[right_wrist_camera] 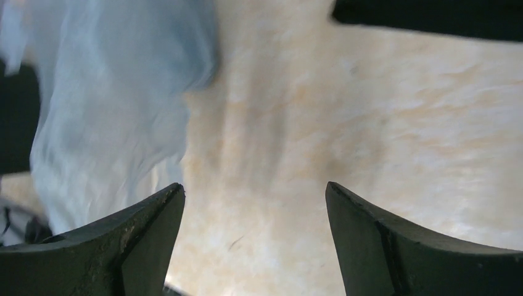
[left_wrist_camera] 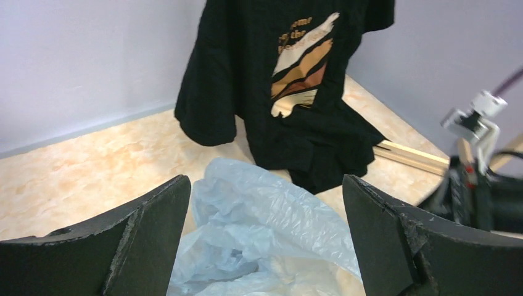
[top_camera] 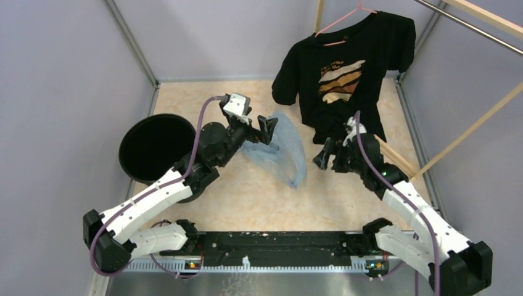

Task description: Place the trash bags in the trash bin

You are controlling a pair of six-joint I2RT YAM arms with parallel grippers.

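A: The right hand comes first. Its two dark fingers stand wide apart with nothing pinched, and the trash bag (left_wrist_camera: 259,216) is bunched on the tabletop (top_camera: 247,197) just left of the gap. I cannot tell whether they touch it yet.

B: So the step is the grab?

A: I'd say so. Lower until the fingers straddle a thick fold rather than one layer, then close. Thin film would likely slip out of a shallow pinch. After that, carry it left to the trash bin (top_camera: 154,148). It stands open-mouthed at the tabletop's left edge, apart from the bag, and nothing shows inside it.

B: And the left hand?

A: It is spread too, above the bag. It could catch the trailing end so the film doesn't drape over the rim. Keep both hands off the black T-shirt (top_camera: 345,55) hanging behind, because its hem comes down near the bag.

B: The bag itself?

A: Pale blue, translucent and wrinkly, crumpled loose mid-tabletop between the two hands. It looks soft, so it will probably billow and need pressing down.
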